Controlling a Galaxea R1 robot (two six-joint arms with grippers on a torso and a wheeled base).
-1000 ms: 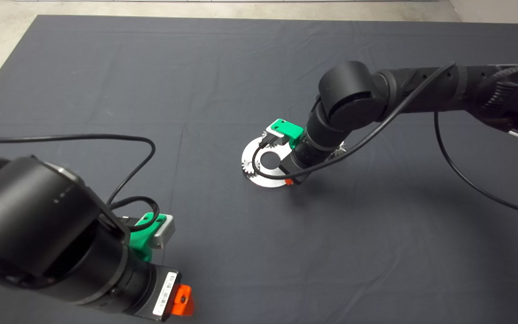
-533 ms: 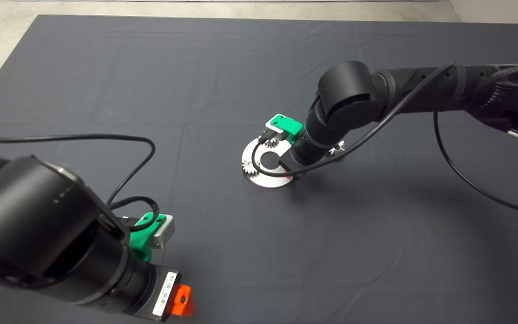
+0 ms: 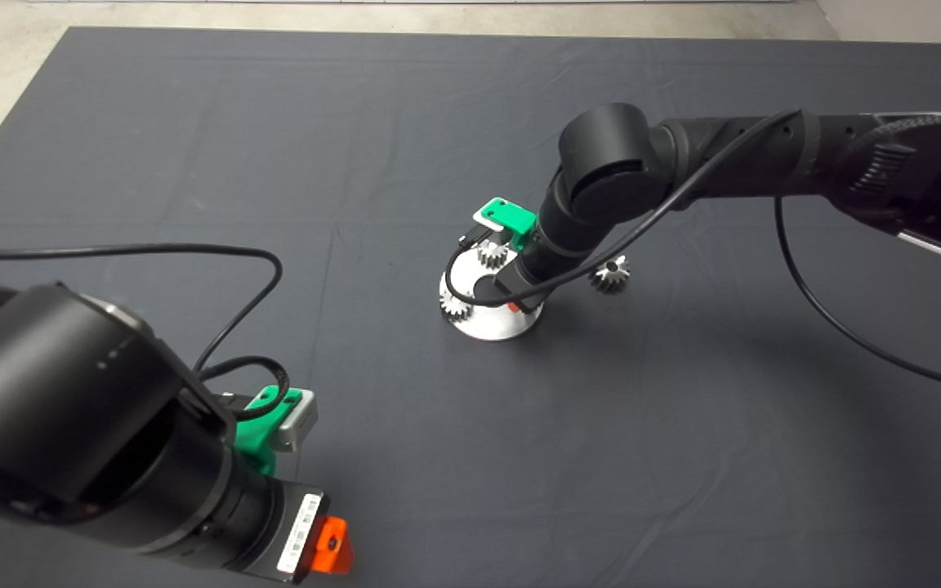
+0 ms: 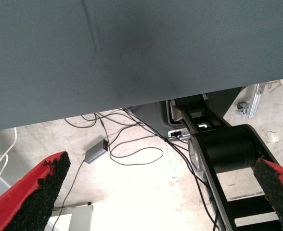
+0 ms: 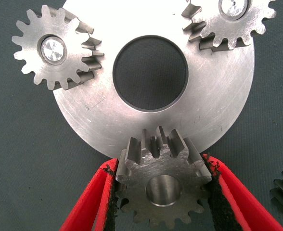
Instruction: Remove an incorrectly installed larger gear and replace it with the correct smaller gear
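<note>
Over the round silver plate [image 5: 213, 120] in the middle of the dark mat [image 3: 405, 122], the right gripper [image 5: 163, 192] pinches the smaller gear [image 5: 161, 185] between its two red fingers [image 5: 91, 202]. This gear sits at the plate's edge, next to the big hole. Two more small gears [image 5: 55, 48] sit on pins on the plate. The larger gear [image 3: 610, 274] lies on the mat just beside the plate, apart from it. Down at the near left corner of the surface, the left gripper [image 4: 156, 192] waits with its fingers spread wide, holding nothing.
</note>
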